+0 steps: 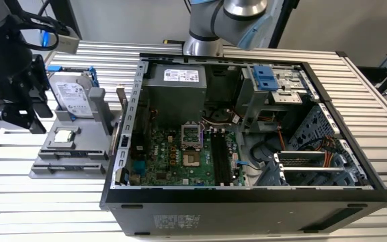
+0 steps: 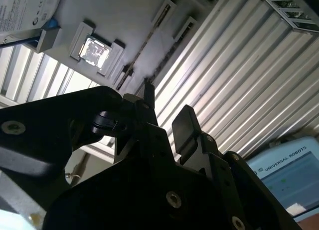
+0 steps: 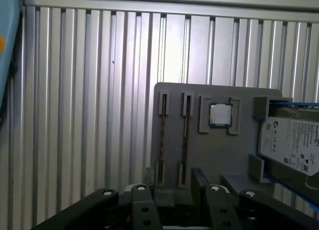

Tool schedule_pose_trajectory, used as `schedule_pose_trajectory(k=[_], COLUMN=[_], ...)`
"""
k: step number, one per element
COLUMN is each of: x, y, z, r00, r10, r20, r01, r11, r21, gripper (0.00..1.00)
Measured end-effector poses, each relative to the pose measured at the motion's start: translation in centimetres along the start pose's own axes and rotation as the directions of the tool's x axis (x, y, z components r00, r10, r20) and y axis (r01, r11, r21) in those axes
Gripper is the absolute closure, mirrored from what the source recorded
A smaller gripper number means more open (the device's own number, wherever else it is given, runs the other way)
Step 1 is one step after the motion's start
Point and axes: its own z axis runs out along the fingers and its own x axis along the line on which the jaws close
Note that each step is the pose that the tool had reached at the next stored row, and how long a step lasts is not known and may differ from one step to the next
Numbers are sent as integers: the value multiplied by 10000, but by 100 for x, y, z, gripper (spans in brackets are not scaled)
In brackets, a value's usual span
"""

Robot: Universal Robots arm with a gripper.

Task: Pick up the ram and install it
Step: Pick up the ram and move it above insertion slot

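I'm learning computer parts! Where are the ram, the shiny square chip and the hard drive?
ram (image 3: 184, 140): first wrist view, middle of its thin edge.
square chip (image 3: 220, 114): first wrist view, its silver top.
hard drive (image 3: 291, 145): first wrist view, its label.

The ram (image 3: 162, 140) seemingly sits in the tray (image 3: 219, 155), beside the processor (image 3: 220, 114).

Silver arm (image 1: 207, 25), pale-blue joint cap (image 1: 259, 24), matte black gripper (image 2: 167, 108) (silver screws (image 2: 172, 199)), black cables (image 1: 46, 21)
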Motion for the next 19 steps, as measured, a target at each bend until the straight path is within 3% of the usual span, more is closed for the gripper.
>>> schedule_pose_trajectory(k=[2, 6, 7, 11, 19], x=[0, 0, -1, -1, 0], y=[1, 0, 0, -2, -6], z=[10, 22, 26, 42, 73], r00=[10000, 9992, 9990, 9990, 9989], r10=[0, -3, -3, 3, 2], r20=[60, 392, 447, 458, 465], r01=[0, 3, 3, 1, 2], r11=[10000, 10000, 10000, 10000, 10000], r21=[-6, 4, 3, -89, -92], gripper=[0, 0, 0, 0, 0])
